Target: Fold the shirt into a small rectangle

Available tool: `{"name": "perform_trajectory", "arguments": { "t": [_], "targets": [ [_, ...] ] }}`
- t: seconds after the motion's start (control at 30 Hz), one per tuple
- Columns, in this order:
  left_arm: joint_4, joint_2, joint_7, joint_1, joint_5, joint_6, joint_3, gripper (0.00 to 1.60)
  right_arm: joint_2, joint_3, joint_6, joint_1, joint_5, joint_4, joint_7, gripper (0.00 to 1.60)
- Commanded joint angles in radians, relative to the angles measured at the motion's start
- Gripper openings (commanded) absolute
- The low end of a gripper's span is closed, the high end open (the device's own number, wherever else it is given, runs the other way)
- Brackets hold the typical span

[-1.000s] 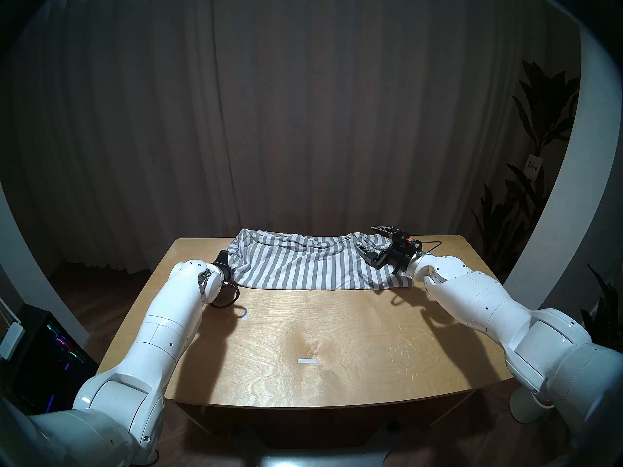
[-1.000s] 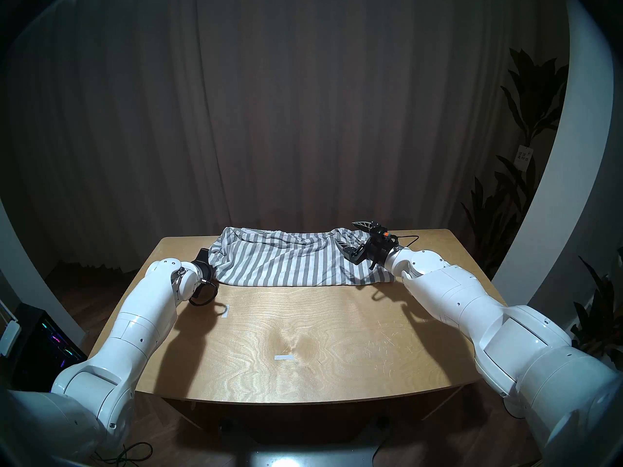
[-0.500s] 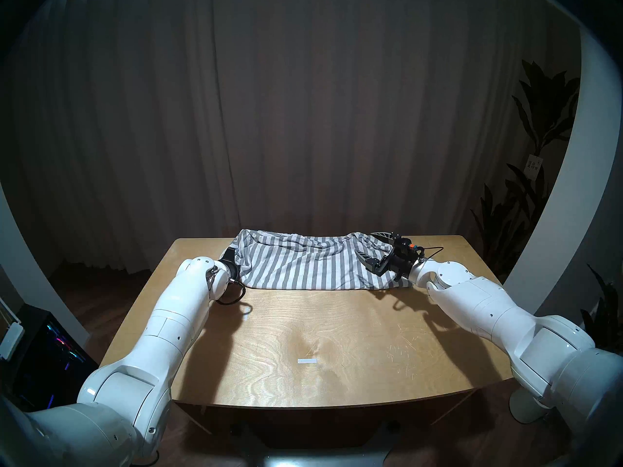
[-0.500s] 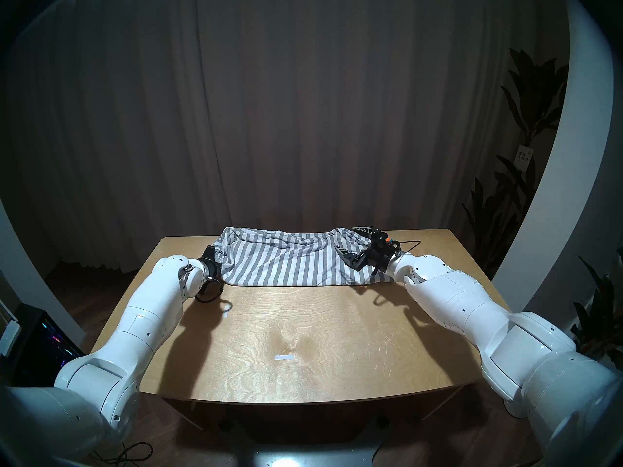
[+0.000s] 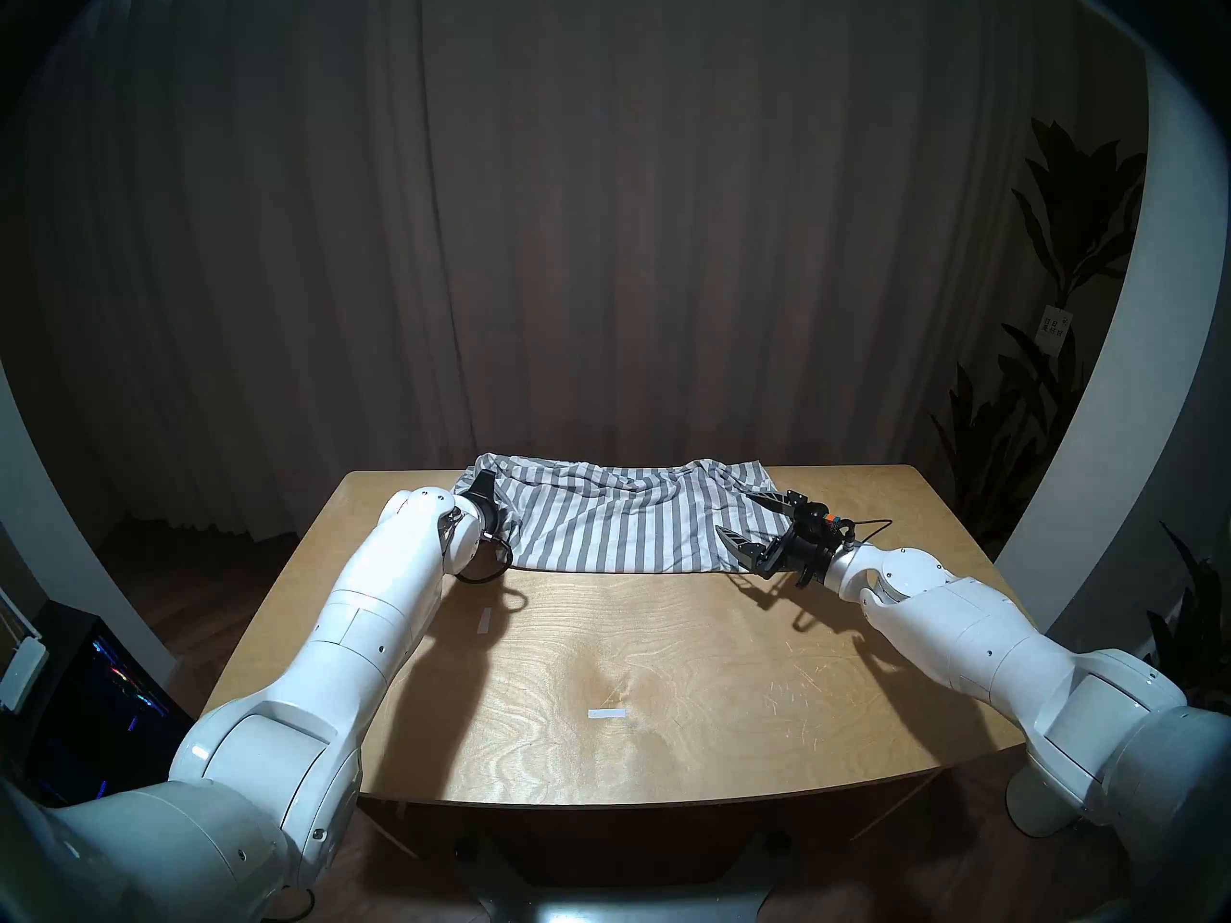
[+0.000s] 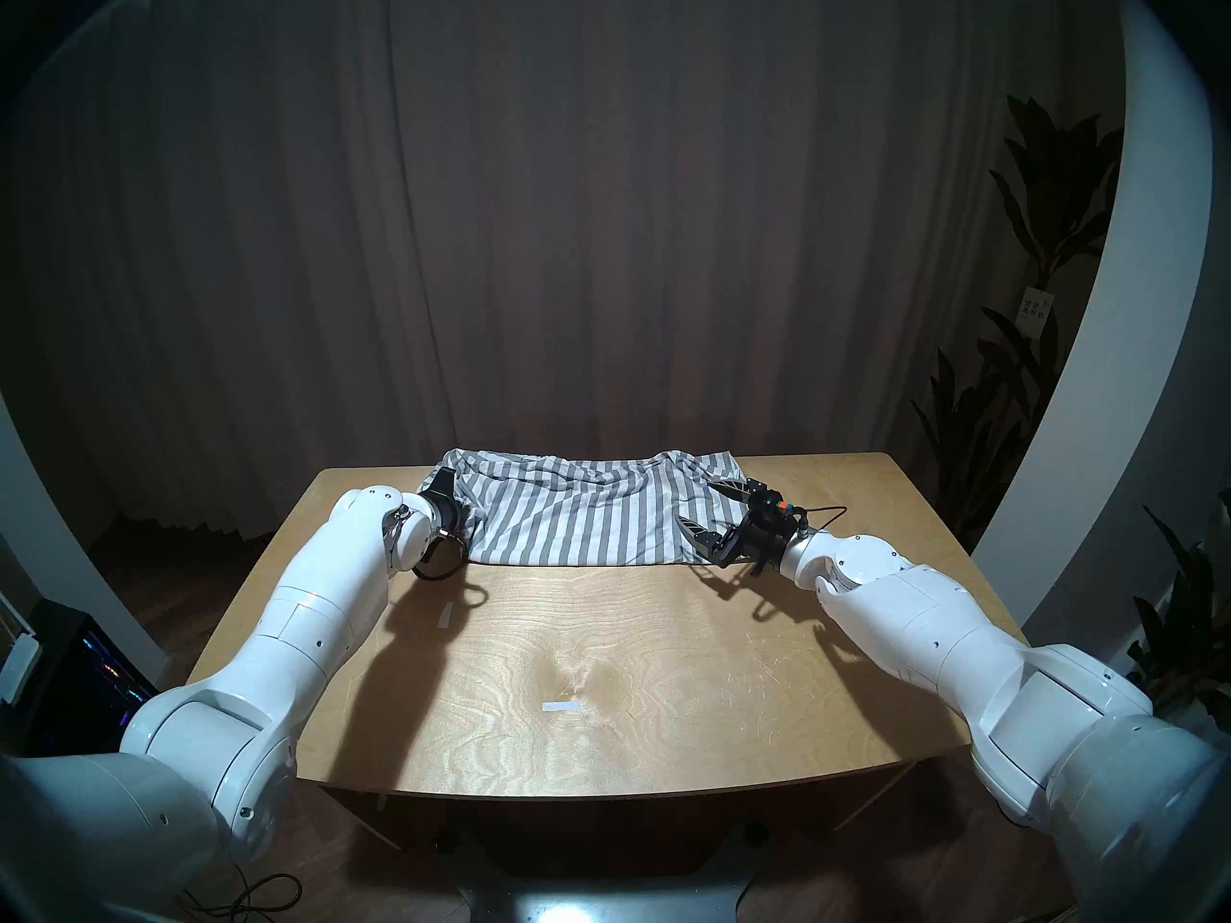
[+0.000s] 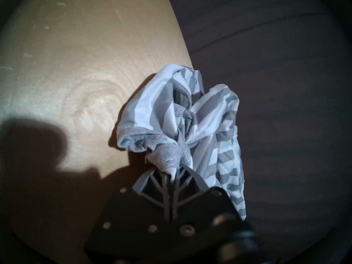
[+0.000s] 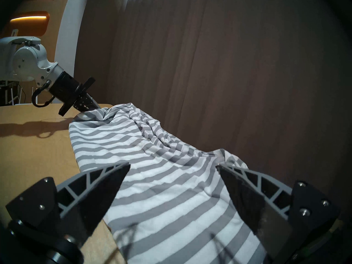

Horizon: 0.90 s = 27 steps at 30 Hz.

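Head view, striped shirt [image 5: 613, 522] on wooden table [image 5: 666, 668], brown curtain [image 5: 599, 202] behind

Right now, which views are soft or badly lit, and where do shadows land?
Head views: sharp, dim room, hard arm shadows on the table. Left wrist: left gripper base blurred, shirt sharp, big shadow at the view's left. Right wrist: right gripper in focus, its bottom corners dark.
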Motion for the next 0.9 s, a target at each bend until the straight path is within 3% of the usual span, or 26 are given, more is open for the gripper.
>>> {"name": "perform_trajectory", "arguments": {
  "t": [0.0,0.57,0.87],
  "targets": [
    [-0.009,0.004,-0.012,-0.077,0.017,-0.016,-0.007,0.0,0.039,0.015,-0.006,-0.033,0.02,-0.042,-0.004,1.6],
    [-0.019,-0.042,-0.022,-0.115,0.063,-0.038,0.037,0.0,0.103,0.034,-0.011,-0.11,0.056,-0.134,-0.01,1.6],
    [-0.034,-0.091,-0.035,-0.132,0.094,-0.048,0.095,0.0,0.148,0.044,-0.013,-0.167,0.081,-0.202,-0.022,1.6]
  ]
}}
